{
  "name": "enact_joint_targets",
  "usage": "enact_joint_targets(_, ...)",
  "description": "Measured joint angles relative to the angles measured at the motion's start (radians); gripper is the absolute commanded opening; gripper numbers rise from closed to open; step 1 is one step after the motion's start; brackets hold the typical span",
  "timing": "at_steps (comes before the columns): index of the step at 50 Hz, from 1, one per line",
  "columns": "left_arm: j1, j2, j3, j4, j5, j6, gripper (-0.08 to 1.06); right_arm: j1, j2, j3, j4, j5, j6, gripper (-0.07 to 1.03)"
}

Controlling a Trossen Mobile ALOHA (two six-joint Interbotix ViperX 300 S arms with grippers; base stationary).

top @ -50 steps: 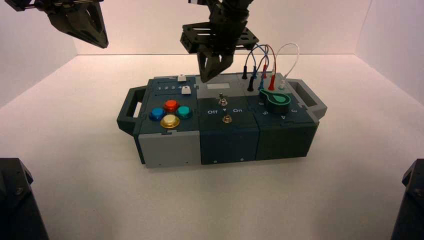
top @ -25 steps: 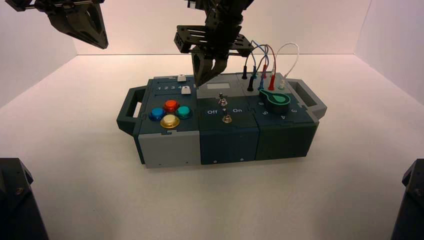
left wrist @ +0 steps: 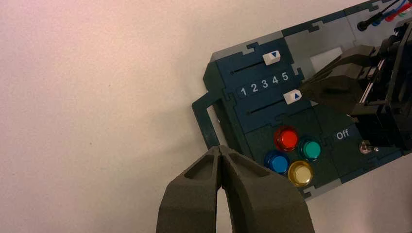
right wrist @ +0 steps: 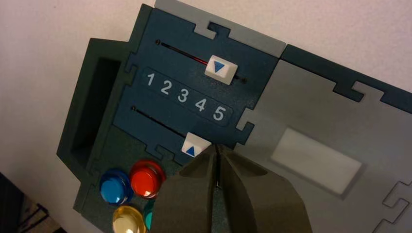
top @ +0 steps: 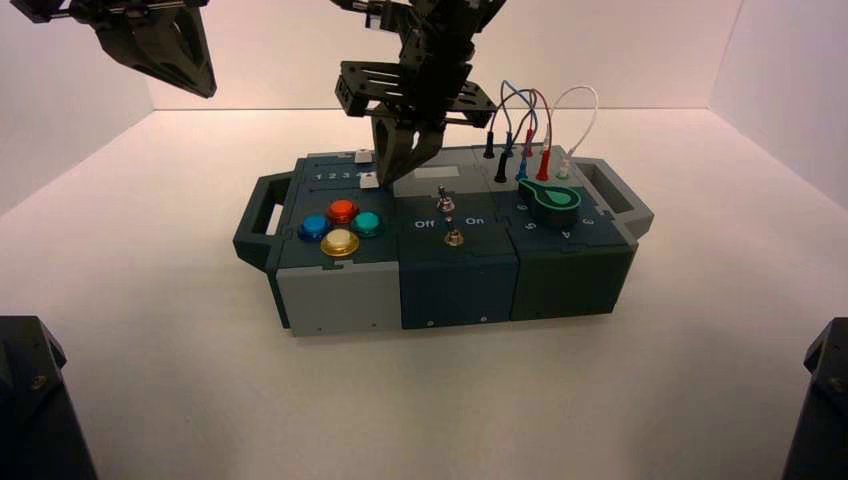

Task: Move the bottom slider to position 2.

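High view: one box [top: 458, 285] sits on a pale tabletop [top: 300, 410], with two handles, one at the left end [top: 262, 215] and one at the right [top: 618, 198]. Two robot arms reach in from the far side.

The right gripper [top: 386, 184] is over the left part of the box, closed, its tips just beside the right side of the bottom slider [right wrist: 196, 144]. That white cap, marked with one blue triangle, is on the nearer of two slider tracks, close to the 5 end in the right wrist view. Between the tracks runs one row of five white digits, 1 to 5; position 2 [right wrist: 166, 87] is second from the left, well apart from the cap. The second white cap [right wrist: 221, 70] is on the far track, near the 4.

The left gripper [top: 207, 94] waits closed in the air, left of the box.

Near the sliders are four round buttons: one red [top: 342, 210], one blue [top: 314, 228], one green [top: 367, 224], one yellow [top: 340, 242]. The middle section carries one light rectangular panel [top: 436, 172] and two metal toggle switches, one far [top: 446, 203], one near [top: 454, 238]. On the right are one green dial [top: 552, 200] and, farther, several wires [top: 534, 110].
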Motion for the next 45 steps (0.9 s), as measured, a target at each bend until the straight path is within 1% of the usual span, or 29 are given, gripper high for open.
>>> enact_joint_targets(15,0.0,0.002,0.0,0.0,0.0,0.0,-0.03,0.014,0.0,0.0,0.018,0.0,0.0,-0.02)
enact_joint_targets(23,0.0,0.0,0.0,-0.002,0.0,0.0,-0.03,0.028,0.002,0.0,0.021,0.0,0.0,-0.02)
enact_joint_targets(45,0.0,0.0,0.0,0.0,0.0,0.0,-0.03,0.029,0.005,-0.003,0.028,0.0,0.002,-0.02)
